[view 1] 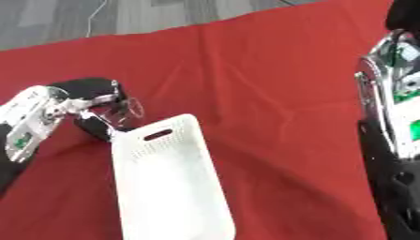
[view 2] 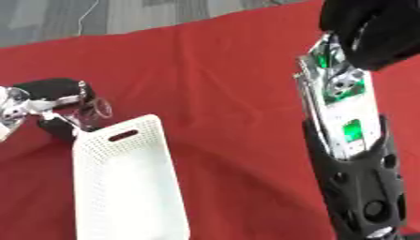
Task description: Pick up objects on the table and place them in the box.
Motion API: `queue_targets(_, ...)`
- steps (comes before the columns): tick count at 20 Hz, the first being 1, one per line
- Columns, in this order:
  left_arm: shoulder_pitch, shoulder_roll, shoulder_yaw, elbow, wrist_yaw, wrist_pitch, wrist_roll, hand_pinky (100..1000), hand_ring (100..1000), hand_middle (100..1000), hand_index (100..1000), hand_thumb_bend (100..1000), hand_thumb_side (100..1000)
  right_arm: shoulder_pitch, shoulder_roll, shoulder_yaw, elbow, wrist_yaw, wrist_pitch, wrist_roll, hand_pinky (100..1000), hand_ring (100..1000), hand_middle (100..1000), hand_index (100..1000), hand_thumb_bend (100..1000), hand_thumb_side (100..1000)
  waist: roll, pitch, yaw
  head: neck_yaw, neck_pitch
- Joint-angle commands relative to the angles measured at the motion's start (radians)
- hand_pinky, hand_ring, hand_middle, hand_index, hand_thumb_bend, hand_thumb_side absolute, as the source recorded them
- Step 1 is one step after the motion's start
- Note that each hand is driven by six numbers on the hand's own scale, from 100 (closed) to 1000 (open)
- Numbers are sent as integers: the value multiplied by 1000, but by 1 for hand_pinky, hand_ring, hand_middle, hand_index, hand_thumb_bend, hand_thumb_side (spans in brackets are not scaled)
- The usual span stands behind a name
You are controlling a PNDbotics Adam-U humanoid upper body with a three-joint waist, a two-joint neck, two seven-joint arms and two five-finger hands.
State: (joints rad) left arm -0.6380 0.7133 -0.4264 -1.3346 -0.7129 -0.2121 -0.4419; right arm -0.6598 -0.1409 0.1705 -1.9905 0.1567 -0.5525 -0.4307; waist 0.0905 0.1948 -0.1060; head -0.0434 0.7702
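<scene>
A white perforated box (view 1: 168,183) lies on the red cloth, low and left of centre, its handle slot on the far end. Nothing shows inside it. Just beyond that far end, at its left corner, my left hand (view 1: 88,93) has its black fingers curled round a small clear object (view 1: 127,108) that looks like a cup. My right arm (view 2: 348,122) rises along the right side. A black mass, probably my right hand (view 2: 369,33), tops it, well away from the box; its shape is blurred.
The red cloth (view 1: 271,93) covers the table and has shallow folds in its middle. Grey floor with a thin white cable (view 1: 97,14) shows past the far edge. My right forearm fills much of the right side.
</scene>
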Motion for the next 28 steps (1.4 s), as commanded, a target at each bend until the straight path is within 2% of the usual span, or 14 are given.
queue_targets(1,-22,50,18,-36,20,7,-22,100,100,100,120,100,371,-6,-16,-6,-10,0,4,1,373,399,370,402,100,1000,-2,-22,6,-1,0)
queue_targets(9,-25,74,31,-77,41,23,-42,100,100,100,113,100,369,0,-23,-8,-10,1,8,0,372,399,370,402,100,999,-3,-26,15,-1,0)
queue_targets(28,-50,141,27,-237,195,63,-42,100,100,100,122,100,365,19,-40,-9,-10,2,15,3,370,399,369,403,100,998,2,-41,36,-3,0)
